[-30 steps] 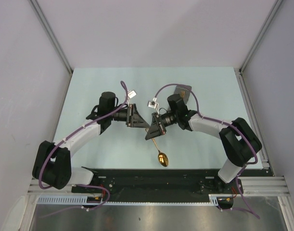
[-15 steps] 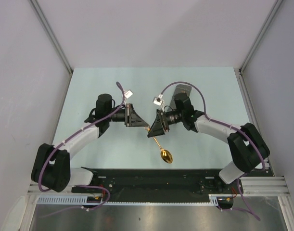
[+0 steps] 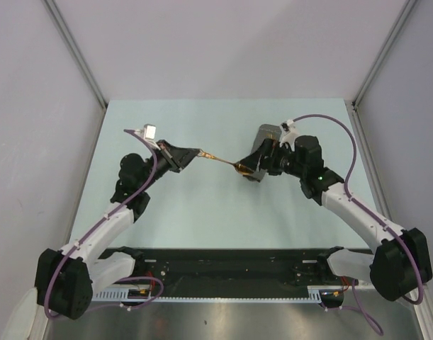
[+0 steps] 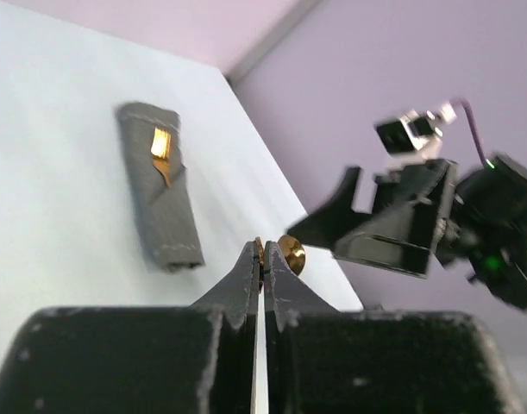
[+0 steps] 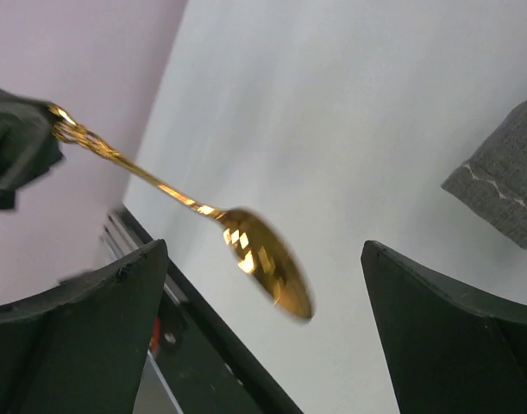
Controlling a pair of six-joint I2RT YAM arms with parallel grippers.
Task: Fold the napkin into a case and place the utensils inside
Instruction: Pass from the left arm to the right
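spoon (image 3: 223, 161): small, gold, rigid and light, with a polished skin that i judge will slide against hard fingers. it hangs in the air over the middle of the table (image 3: 166, 127), handle end toward 9 o'clock, bowl toward 3 o'clock and a little lower. the left gripper (image 3: 196, 151) has its jaws pressed together on the very tip of the ornate handle. that is a thin hold far from the bowl, so the spoon could pivot or slip if bumped. the twisted stretch of handle looks the better place to take it, since its relief gives bite where the smooth bowl would skate. the right gripper (image 3: 250, 167) sits at the bowl end with its jaws wide apart, the bowl between them and touching neither in its wrist view. just beyond, at about 1 o'clock from the bowl, lies the case (image 3: 267, 131), folded grey cloth flat on the table, partly hidden by the right arm from above. a gold bit of the fork (image 4: 162, 145) shows at a fold in it. the cloth is limp, so its mouth will probably give way when pushed.
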